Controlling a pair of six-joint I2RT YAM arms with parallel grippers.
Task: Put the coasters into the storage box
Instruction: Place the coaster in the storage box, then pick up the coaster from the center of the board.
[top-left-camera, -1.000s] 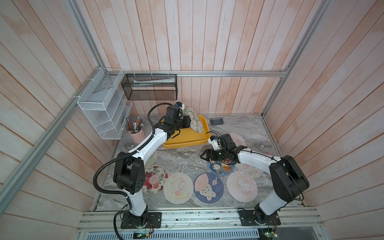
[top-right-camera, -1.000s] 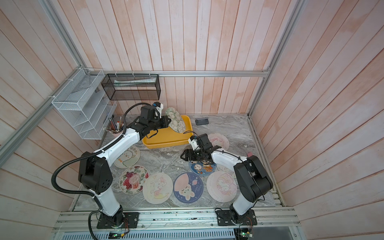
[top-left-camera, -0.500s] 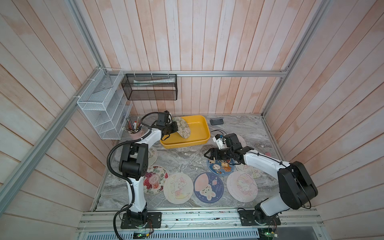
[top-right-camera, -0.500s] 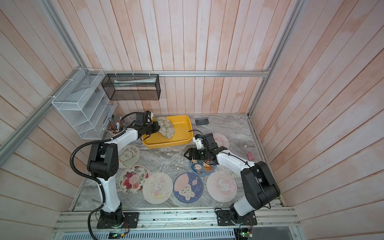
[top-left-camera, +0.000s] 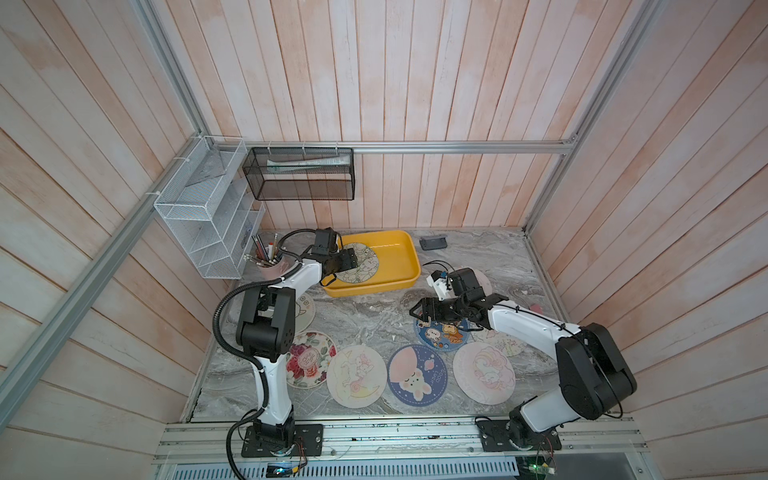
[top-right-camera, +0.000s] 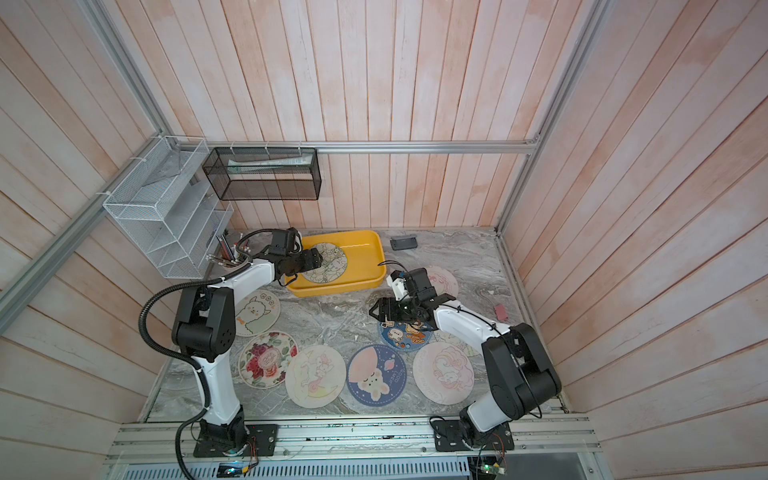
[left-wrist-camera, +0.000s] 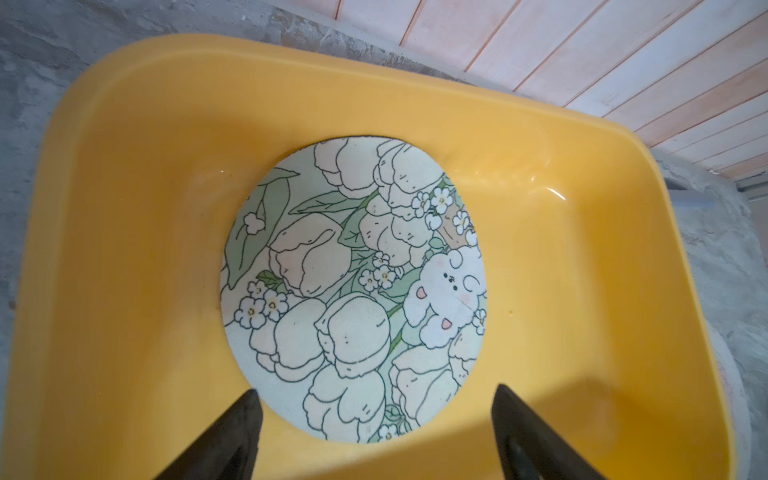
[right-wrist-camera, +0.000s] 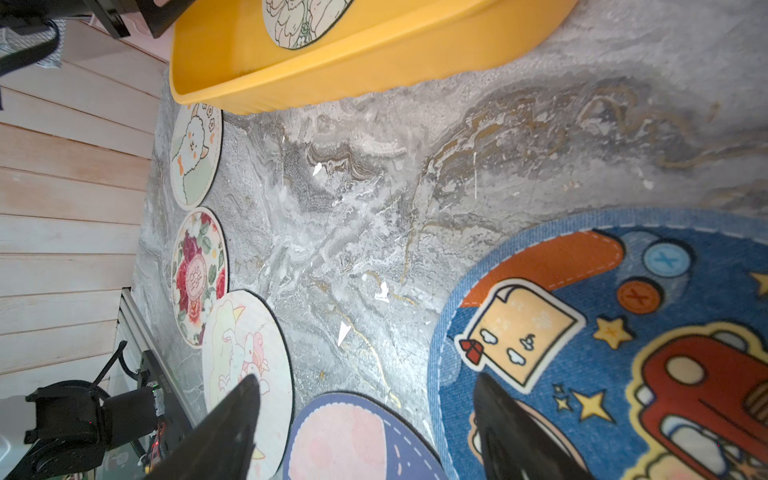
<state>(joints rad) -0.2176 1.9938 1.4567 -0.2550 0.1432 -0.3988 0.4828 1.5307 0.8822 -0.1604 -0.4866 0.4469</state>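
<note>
Storage box (top-left-camera: 401, 245), yellow and shallow, sits at the back of the grey marbled desk (top-left-camera: 365, 311). One flowered coaster (top-left-camera: 365, 266) with a small white animal lies flat on its floor, toward the left end. In both top views the left fingers (top-left-camera: 348, 262) cover that coaster's left edge, and the right wrist view cuts it off at the frame. The left wrist view shows the left fingers spread wide and released, with nothing between them, their tips over the coaster's rim and the box floor; whether they touch is hard to tell. The right fingers (right-wrist-camera: 232, 419) are likewise spread and empty, low over the desk at the edge of the blue coaster (top-left-camera: 442, 336) printed with a red car. One tip stands over its border, contact unclear. The right arm hides much of a pale coaster (top-left-camera: 505, 345) beside the blue one and part of a pink coaster (top-left-camera: 484, 282) behind the wrist. The left arm covers most of the alpaca coaster (top-left-camera: 306, 309) in a top view and clips the rose coaster (top-left-camera: 309, 361). Along the front, unhidden, lie a cream coaster (top-left-camera: 355, 372), a navy bunny coaster (top-left-camera: 417, 374) and a pink unicorn coaster (top-left-camera: 484, 372). A small dark object (top-left-camera: 433, 242) to the right of the box is too small to identify.
</note>
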